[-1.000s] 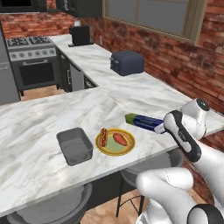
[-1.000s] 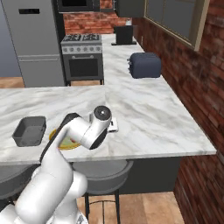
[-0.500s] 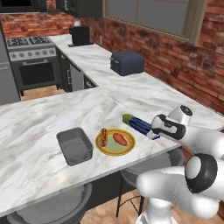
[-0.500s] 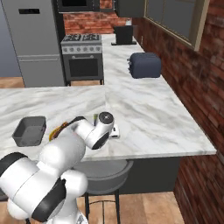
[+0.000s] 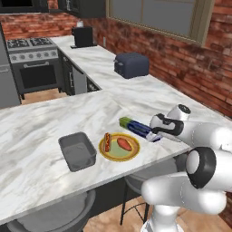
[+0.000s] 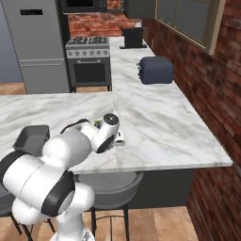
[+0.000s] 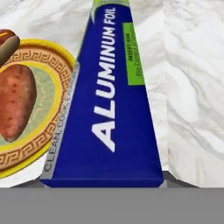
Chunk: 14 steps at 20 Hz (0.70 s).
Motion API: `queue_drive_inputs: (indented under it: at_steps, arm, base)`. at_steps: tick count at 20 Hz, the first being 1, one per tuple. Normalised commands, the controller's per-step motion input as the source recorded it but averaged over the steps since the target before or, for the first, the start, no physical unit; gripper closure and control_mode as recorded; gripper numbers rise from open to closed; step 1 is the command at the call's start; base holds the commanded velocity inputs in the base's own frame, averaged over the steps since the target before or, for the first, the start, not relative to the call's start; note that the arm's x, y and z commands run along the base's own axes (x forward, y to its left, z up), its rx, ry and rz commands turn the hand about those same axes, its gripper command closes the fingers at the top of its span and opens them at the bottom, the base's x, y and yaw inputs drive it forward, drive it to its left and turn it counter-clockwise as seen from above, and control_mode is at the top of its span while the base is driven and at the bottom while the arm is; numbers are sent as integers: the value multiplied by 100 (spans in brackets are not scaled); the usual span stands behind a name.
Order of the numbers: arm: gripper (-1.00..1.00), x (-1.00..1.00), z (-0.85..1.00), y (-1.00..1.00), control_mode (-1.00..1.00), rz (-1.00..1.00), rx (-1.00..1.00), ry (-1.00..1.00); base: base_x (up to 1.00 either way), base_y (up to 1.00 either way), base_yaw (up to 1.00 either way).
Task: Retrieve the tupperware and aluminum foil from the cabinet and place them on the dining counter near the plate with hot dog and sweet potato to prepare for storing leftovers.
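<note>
We are looking at the foil box (image 5: 139, 128) held in the gripper just above the marble counter (image 5: 41, 127), just beside the yellow-rimmed plate (image 5: 119, 147) on the side toward the brick wall. The gripper (image 5: 154, 132) is sitting low at the near end of the box, with the arm's wrist covering that end in the left base view, and the fingers are gripping the box. From the hand camera the foil box (image 7: 109, 100) is running straight away from us over the counter (image 7: 192, 87), its near end cut off at the bottom edge, and the fingertips are showing at both sides of it. The plate (image 7: 57, 57) is touching or nearly touching the box's long side there. The sweet potato (image 7: 15, 103) and the hot dog (image 7: 6, 43) are lying on it, both cropped. The grey container (image 5: 77, 151) is resting on the counter on the plate's other side. In the right base view the arm is hiding the plate and most of the box, while the container (image 6: 32, 139) is peeking out beside it
</note>
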Motion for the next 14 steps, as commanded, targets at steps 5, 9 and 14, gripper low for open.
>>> queue_drive_inputs:
  at_steps: [5, 9, 14]
  arm:
    - [-100, -14, 85, 0, -100, 0, -2, 0]
    - [-100, -66, 54, 0, -100, -3, -5, 0]
    - [-100, -100, 79, 2, -100, 0, -6, -12]
  base:
    - [0, 0, 0]
    - [0, 0, 0]
    - [0, 0, 0]
